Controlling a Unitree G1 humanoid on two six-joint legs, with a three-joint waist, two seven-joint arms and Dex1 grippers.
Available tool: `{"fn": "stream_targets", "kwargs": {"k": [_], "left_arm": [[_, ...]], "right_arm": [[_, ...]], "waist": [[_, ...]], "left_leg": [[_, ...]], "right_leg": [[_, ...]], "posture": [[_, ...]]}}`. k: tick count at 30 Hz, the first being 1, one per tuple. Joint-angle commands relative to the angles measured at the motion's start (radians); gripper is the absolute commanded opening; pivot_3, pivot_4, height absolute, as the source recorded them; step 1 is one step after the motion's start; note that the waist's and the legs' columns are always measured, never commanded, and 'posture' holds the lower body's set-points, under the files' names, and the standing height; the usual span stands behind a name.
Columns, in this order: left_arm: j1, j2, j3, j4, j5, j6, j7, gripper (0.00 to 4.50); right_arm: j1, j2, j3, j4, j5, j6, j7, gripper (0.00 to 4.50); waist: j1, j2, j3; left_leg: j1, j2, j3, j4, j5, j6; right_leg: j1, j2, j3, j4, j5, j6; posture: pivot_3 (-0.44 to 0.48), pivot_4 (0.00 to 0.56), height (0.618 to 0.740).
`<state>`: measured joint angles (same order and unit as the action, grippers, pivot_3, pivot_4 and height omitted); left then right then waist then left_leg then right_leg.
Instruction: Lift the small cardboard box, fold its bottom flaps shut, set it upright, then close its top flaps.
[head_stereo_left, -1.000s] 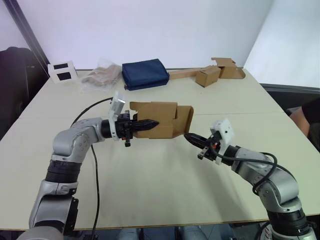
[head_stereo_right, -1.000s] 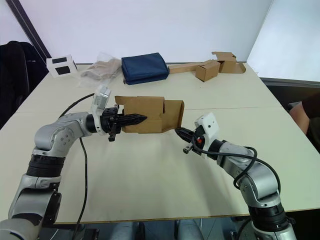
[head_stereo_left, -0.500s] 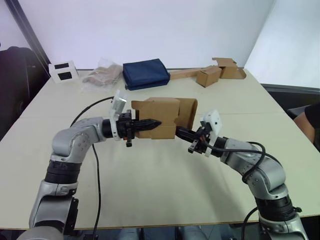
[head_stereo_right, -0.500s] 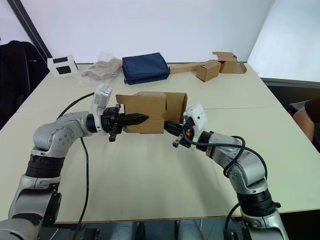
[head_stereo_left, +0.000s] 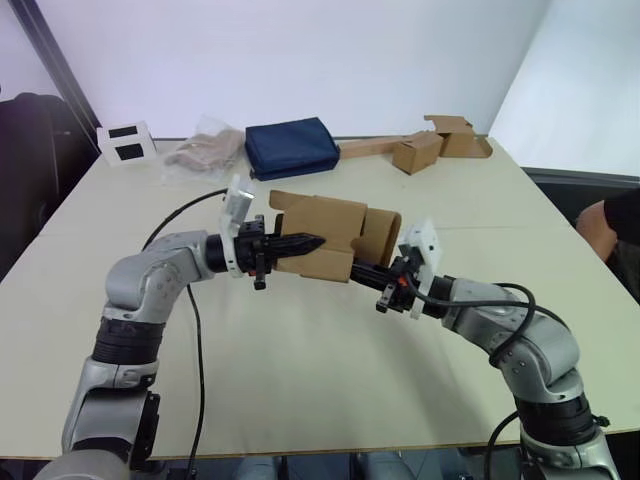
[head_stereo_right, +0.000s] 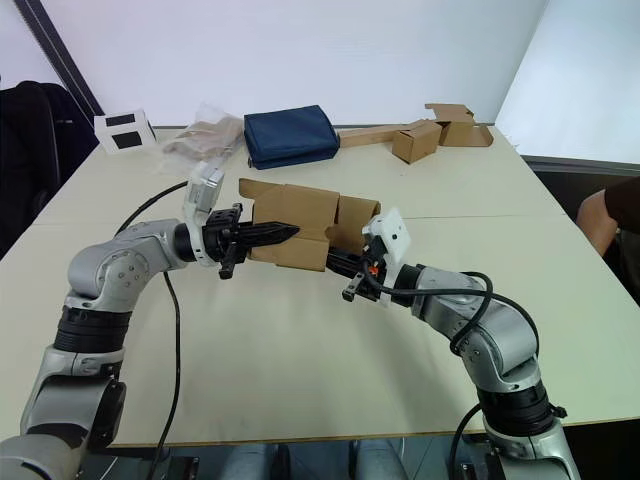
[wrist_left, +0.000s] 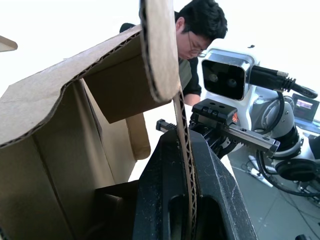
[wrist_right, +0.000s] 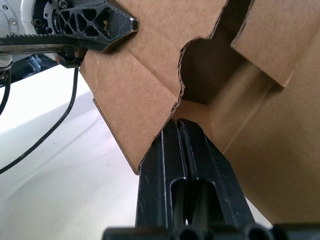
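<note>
Holding the small cardboard box (head_stereo_left: 325, 237) clear of the bench (head_stereo_left: 300, 370), the left pincer (head_stereo_left: 300, 243) is clamped on one wall; just right, the right pincer (head_stereo_left: 368, 270), fingers together, touches an end flap. Bottom-flap folding is underway; next, push that flap inward
</note>
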<state>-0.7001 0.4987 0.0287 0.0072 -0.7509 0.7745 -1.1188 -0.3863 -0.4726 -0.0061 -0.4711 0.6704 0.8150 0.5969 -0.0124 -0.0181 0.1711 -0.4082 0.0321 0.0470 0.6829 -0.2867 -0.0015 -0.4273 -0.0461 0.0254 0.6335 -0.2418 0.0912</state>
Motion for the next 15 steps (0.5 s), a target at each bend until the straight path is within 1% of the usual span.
{"fn": "stream_targets", "kwargs": {"k": [1, 5, 10, 13, 15], "left_arm": [[-0.005, 0.011, 0.040, -0.019, -0.021, -0.014, -0.003, 0.02], [0.002, 0.020, 0.048, -0.026, -0.030, -0.012, -0.008, 0.02], [0.009, 0.026, 0.057, -0.034, -0.040, -0.005, -0.009, 0.02], [0.011, 0.028, 0.063, -0.047, -0.058, 0.010, -0.001, 0.00], [0.013, 0.027, 0.069, -0.054, -0.068, 0.019, 0.007, 0.00]], "right_arm": [[0.034, -0.018, -0.112, -0.052, 0.077, 0.009, -0.010, 0.00], [0.086, -0.026, -0.254, -0.030, 0.196, 0.036, -0.029, 0.00], [0.102, -0.007, -0.392, 0.033, 0.372, 0.058, -0.060, 0.00], [0.093, 0.014, -0.432, 0.082, 0.459, 0.056, -0.087, 0.74], [0.085, 0.027, -0.440, 0.115, 0.498, 0.053, -0.101, 1.45]], "waist": [[0.002, 0.000, 0.000], [0.001, 0.000, 0.000], [-0.001, 0.000, 0.000], [-0.001, 0.000, 0.000], [-0.002, 0.000, 0.000]], "left_leg": [[0.000, 0.000, 0.000, 0.000, 0.000, 0.000], [0.000, 0.000, 0.000, 0.000, 0.000, 0.000], [0.000, 0.000, 0.000, 0.000, 0.000, 0.000], [0.000, 0.000, 0.000, 0.000, 0.000, 0.000], [0.000, 0.000, 0.000, 0.000, 0.000, 0.000]], "right_leg": [[0.000, 0.000, 0.000, 0.000, 0.000, 0.000], [0.000, 0.000, 0.000, 0.000, 0.000, 0.000], [0.000, 0.000, 0.000, 0.000, 0.000, 0.000], [0.000, 0.000, 0.000, 0.000, 0.000, 0.000], [0.000, 0.000, 0.000, 0.000, 0.000, 0.000]], "posture": [[0.000, 0.150, 0.740], [0.000, 0.150, 0.740], [0.000, 0.150, 0.740], [0.000, 0.150, 0.740], [0.000, 0.150, 0.740]]}}
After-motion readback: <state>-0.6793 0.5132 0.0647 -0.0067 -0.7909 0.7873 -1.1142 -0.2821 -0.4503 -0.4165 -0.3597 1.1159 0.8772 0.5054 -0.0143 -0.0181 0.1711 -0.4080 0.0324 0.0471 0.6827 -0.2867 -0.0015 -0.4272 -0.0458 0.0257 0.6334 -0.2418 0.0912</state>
